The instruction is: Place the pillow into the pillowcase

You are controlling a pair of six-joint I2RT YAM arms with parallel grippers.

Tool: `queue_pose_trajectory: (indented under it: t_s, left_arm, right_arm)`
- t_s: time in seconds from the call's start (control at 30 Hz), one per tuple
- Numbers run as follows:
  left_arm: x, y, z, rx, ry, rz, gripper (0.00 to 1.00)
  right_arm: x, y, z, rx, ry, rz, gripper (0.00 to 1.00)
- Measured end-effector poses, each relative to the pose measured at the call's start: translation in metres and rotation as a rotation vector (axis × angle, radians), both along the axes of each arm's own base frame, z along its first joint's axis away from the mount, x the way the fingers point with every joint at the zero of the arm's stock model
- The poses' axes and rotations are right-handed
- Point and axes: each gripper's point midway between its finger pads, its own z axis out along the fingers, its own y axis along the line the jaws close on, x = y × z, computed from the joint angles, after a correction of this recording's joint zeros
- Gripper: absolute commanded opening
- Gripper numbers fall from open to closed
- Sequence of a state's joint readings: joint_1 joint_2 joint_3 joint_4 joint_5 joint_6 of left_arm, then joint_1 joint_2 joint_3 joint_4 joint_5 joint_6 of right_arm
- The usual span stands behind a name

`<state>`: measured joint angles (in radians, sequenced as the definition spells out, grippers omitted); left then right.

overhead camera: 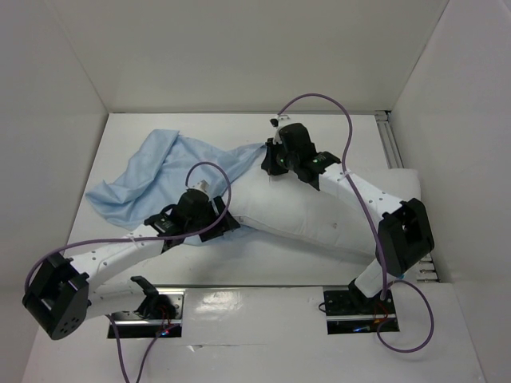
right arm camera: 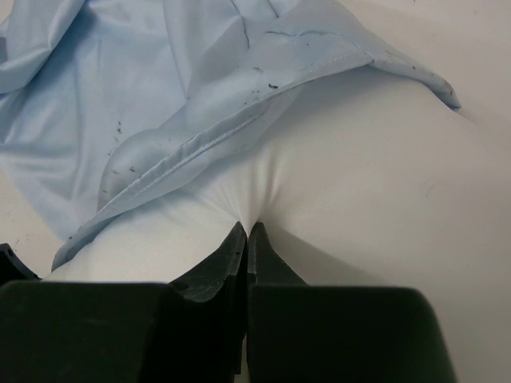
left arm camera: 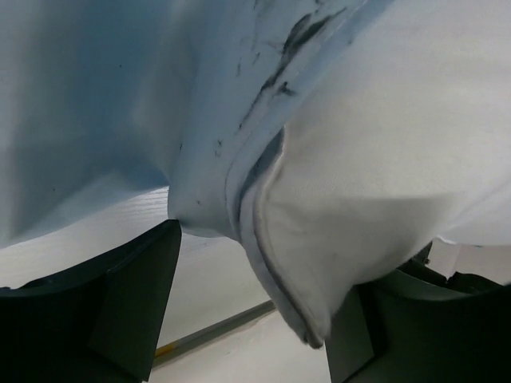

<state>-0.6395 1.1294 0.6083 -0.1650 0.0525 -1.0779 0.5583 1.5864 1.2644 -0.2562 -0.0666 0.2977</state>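
On the table (overhead camera: 239, 267), pillow (overhead camera: 319, 211): long axis diagonal, far-left end to near-right.
Pillowcase (overhead camera: 152, 171): bunched far-left, hem lapping the pillow's left end.
Left gripper (overhead camera: 222, 225): jaws apart, astride the pillow's near-left corner.
Right gripper (overhead camera: 270, 159): closed, pinching pillow fabric.

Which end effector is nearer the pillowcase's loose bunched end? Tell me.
Left. Left end effector straddles the pillowcase hem beside it; right end effector pinches the pillow, farther right.
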Motion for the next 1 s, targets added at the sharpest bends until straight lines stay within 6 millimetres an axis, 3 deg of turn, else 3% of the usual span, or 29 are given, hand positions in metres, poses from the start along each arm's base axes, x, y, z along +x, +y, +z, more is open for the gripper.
queue_pose_trajectory:
  t_s: [0.2, 0.23, 0.3, 0.33, 0.37, 0.5, 0.77, 1.0]
  left_arm:
    - [0.005, 0.002, -0.005, 0.023, -0.009, 0.035, 0.6]
    - [0.006, 0.003, -0.005, 0.022, -0.008, 0.045, 0.47]
    - [0.007, 0.004, -0.005, 0.025, -0.009, 0.058, 0.3]
    - [0.007, 0.005, -0.005, 0.03, -0.01, 0.063, 0.08]
    - [0.008, 0.006, -0.006, 0.036, -0.01, 0.068, 0.0]
    - [0.004, 0.012, -0.005, 0.067, -0.001, 0.063, 0.0]
    - [0.006, 0.01, 0.047, 0.078, -0.071, 0.003, 0.0]
    - [0.001, 0.012, 0.076, 0.093, -0.1, -0.047, 0.0]
  right_arm:
    - [0.0, 0.0, 0.0, 0.001, 0.0, 0.002, 0.0]
    - [0.0, 0.001, 0.001, 0.002, -0.001, 0.002, 0.0]
    - [0.001, 0.001, 0.001, 0.002, -0.002, 0.002, 0.0]
    - [0.001, 0.001, 0.001, 0.002, -0.002, 0.002, 0.0]
    - [0.001, 0.001, 0.001, 0.002, -0.001, 0.002, 0.0]
    - [0.002, 0.002, 0.001, 0.001, 0.001, 0.002, 0.0]
    - [0.014, 0.0, 0.007, -0.01, -0.007, -0.028, 0.0]
    - [0.02, -0.008, 0.016, -0.034, 0.004, -0.071, 0.0]
